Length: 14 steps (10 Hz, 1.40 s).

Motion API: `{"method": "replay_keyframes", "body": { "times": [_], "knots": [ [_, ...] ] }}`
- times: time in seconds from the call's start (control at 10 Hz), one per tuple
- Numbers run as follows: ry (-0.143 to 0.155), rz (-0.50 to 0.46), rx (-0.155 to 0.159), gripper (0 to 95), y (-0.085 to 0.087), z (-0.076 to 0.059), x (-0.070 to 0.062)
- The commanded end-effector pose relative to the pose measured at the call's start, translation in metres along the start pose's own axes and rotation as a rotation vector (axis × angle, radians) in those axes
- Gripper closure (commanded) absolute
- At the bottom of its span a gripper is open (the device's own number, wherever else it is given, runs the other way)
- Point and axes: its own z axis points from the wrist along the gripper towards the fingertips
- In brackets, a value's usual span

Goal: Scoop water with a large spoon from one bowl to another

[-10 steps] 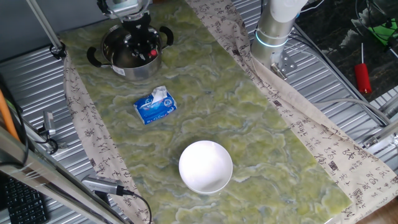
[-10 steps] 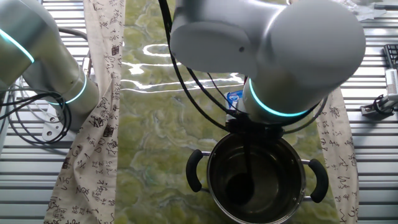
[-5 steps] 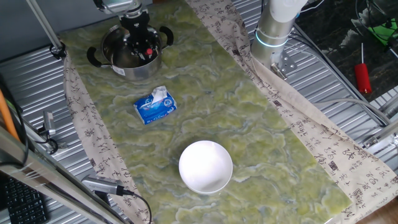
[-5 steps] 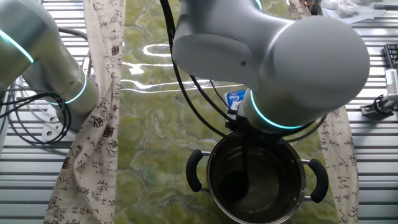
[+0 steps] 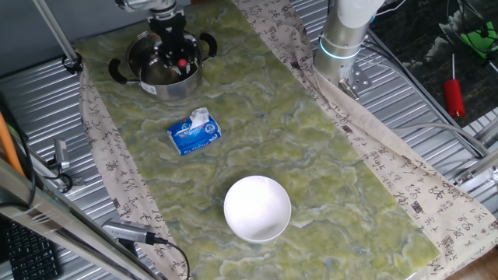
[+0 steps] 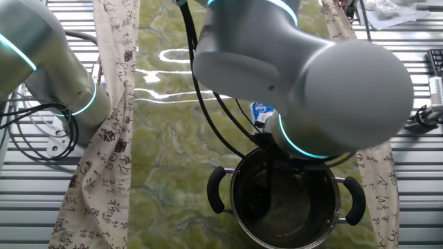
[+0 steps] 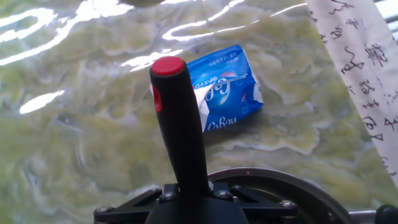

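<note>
Over the last second your gripper (image 5: 174, 48) has turned a little over the steel pot (image 5: 162, 65) at the upper left of the one fixed view, and in the other fixed view the ladle (image 6: 261, 190) has slid toward the left wall of the pot, scoop low inside. Judgement: you are mid-scoop, lift-out next. The jaws pinch the ladle handle, red tip showing in the hand view. White bowl (image 5: 257, 208) sits lower centre, well apart; blue tissue packet (image 5: 194, 131) lies between.

The arm's bulk hides the gripper (image 6: 271, 149) in the other fixed view. The steel pot (image 6: 286, 207) is cut off by that picture's bottom edge. Whether the ladle (image 6: 259, 200) holds water cannot be told.
</note>
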Motion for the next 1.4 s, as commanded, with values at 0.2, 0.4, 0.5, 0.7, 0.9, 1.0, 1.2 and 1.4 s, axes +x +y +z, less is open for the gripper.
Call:
{"method": "replay_keyframes", "body": {
  "times": [0.2, 0.4, 0.5, 0.7, 0.9, 1.0, 1.2, 1.4],
  "knots": [
    [-0.020, 0.066, -0.028, 95.0, 0.001, 0.000, -0.001],
    [-0.023, 0.110, -0.058, 95.0, 0.001, -0.001, -0.001],
    [-0.021, 0.121, -0.068, 95.0, 0.001, -0.001, -0.002],
    [-0.031, 0.151, -0.091, 95.0, 0.000, -0.001, -0.002],
    [-0.038, 0.164, -0.106, 95.0, -0.001, -0.002, -0.004],
    [-0.039, 0.167, -0.112, 95.0, -0.001, -0.003, -0.006],
    [-0.038, 0.185, -0.128, 95.0, -0.003, -0.004, -0.009],
    [-0.052, 0.215, -0.152, 95.0, -0.004, -0.006, -0.012]
  ]
}}
